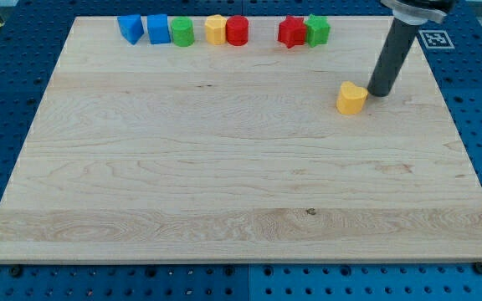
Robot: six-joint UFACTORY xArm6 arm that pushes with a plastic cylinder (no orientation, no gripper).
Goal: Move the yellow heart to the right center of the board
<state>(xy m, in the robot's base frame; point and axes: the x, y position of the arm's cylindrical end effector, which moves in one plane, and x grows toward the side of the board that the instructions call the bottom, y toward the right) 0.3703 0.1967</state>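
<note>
The yellow heart (pixel 351 98) lies on the wooden board (pixel 224 167) in the upper right part of the view. My tip (pixel 381 92) rests on the board just to the right of the heart, very close to it or touching it. The dark rod rises from there toward the view's top right.
A row of blocks lies along the board's top edge: a blue block (pixel 130 28), a blue cube (pixel 158 28), a green cylinder (pixel 182 33), a yellow block (pixel 215 29), a red cylinder (pixel 238 31), a red star (pixel 291 33), a green block (pixel 316 30).
</note>
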